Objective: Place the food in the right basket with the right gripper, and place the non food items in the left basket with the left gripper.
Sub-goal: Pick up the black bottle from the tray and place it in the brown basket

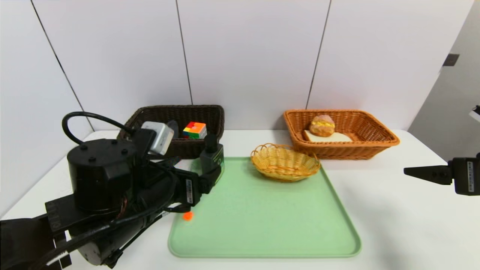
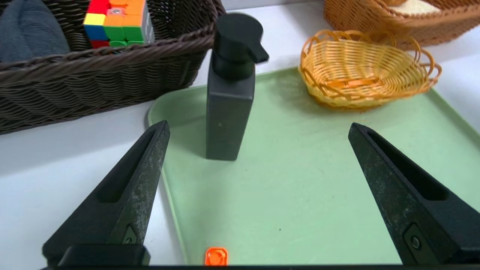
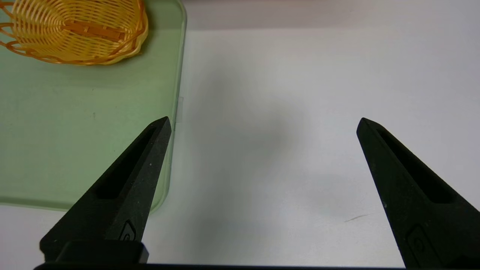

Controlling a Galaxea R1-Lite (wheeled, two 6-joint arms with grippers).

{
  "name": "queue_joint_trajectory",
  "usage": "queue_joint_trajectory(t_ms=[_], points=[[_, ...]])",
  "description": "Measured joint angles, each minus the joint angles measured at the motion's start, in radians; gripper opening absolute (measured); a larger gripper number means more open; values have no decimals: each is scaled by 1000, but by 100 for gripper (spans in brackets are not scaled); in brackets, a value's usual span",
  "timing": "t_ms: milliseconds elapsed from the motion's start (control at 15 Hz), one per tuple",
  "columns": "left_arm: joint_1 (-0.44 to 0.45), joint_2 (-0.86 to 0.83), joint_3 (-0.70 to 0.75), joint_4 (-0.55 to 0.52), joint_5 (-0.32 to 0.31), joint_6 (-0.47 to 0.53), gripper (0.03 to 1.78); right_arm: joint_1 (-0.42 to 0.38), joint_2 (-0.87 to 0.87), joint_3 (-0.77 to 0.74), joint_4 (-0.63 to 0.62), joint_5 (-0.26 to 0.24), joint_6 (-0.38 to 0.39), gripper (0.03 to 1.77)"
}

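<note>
Reaching in from about eight o'clock of the head view, the left arm slants forward over the near left of the work, its left gripper (image 2: 258,123) aimed toward the bottle (image 2: 229,108), claws spread wide with nothing pinched. Taking the green tray (image 1: 262,213) as the clock face, the left basket (image 2: 112,75), dark brown wicker, sits at about eleven o'clock, holding the puzzle cube (image 2: 118,22) and the grey cloth (image 2: 32,33). The bottle stands upright on the tray near its far left corner, outside that basket, while a small orange piece (image 2: 216,256) lies by the tray's left edge at nine o'clock. The small yellow basket (image 1: 285,165) is just past twelve, at the tray's far edge. Beyond it, at about one o'clock, the right basket (image 1: 347,150) holds the bread slice (image 1: 333,138) and the bun (image 1: 323,125). Out near three o'clock, the right gripper (image 3: 265,117) hovers over the white table (image 3: 262,168), well apart from the bottle, its claws also spread and gripping nothing. The left wrist view shows the cloth clearly and the bottle's lower body, which the head view partly hides behind the left gripper; only the head view shows the whole bun. The right wrist view reveals both claws of its gripper, where the head view shows one.
</note>
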State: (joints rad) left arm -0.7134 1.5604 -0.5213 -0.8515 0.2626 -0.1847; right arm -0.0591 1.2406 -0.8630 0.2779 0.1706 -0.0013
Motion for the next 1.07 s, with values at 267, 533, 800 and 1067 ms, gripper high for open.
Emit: queue_joint_trajectory(t_ms=[267,533,800,1067], points=[[5,97,120,-262,-29,73,169,-1,-2,3,0,1,12,171],[6,203,166,-433,-23,127,169,-1,-6,2,0,7,13,171],[6,254,172,-460,-21,134,169,-1,-10,1,0,29,13,171],[7,305,140,-516,-22,169,169,-1,-13,7,0,34,10,171]])
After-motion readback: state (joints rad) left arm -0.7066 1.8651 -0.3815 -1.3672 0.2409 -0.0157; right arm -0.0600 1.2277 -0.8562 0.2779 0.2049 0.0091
